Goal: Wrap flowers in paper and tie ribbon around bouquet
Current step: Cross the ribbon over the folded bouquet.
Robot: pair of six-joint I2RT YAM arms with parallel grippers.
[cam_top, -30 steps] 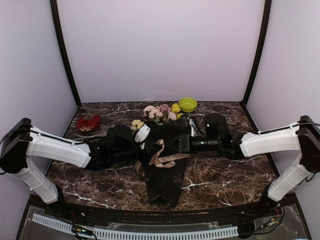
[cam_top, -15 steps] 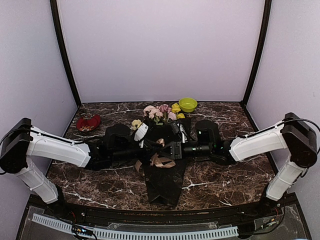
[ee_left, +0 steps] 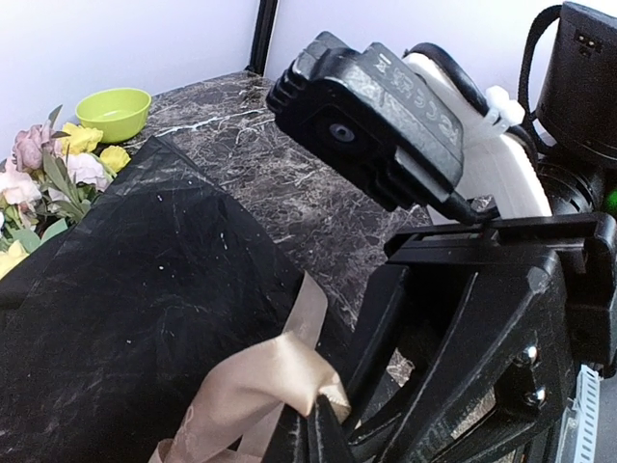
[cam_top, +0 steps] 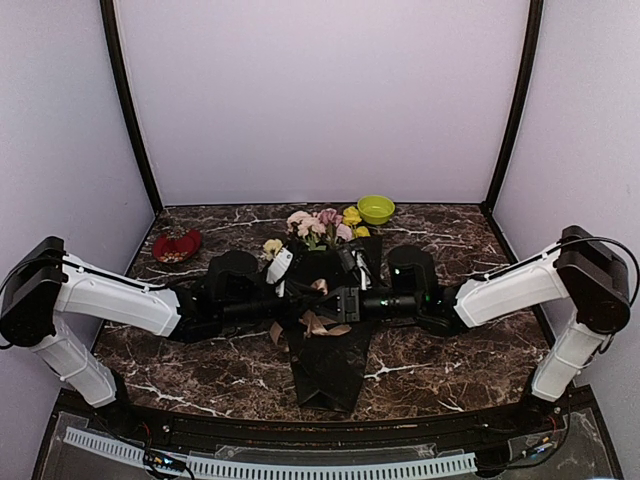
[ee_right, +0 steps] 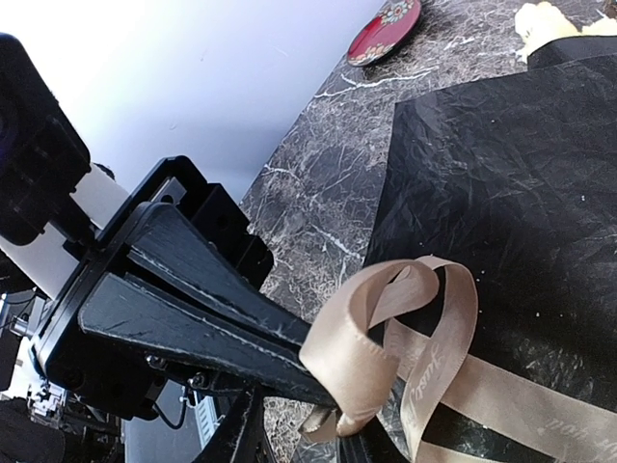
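A: Where is the left end effector (cam_top: 303, 310)?
B: At the centre of the frame, its fingers pressed together on a loop of the ribbon (cam_top: 320, 325), over the bouquet (cam_top: 328, 365).
A: How does the bouquet lie?
B: Its long axis runs from the flowers (cam_top: 318, 226) at upper centre down to lower centre. The arms cross it from both sides.
A: And the right end effector (cam_top: 340, 302)?
B: Just beside the left one, at the ribbon. It is part open, not clamped. I think the bare worktop (cam_top: 450, 350) at lower right gives room for pulling.
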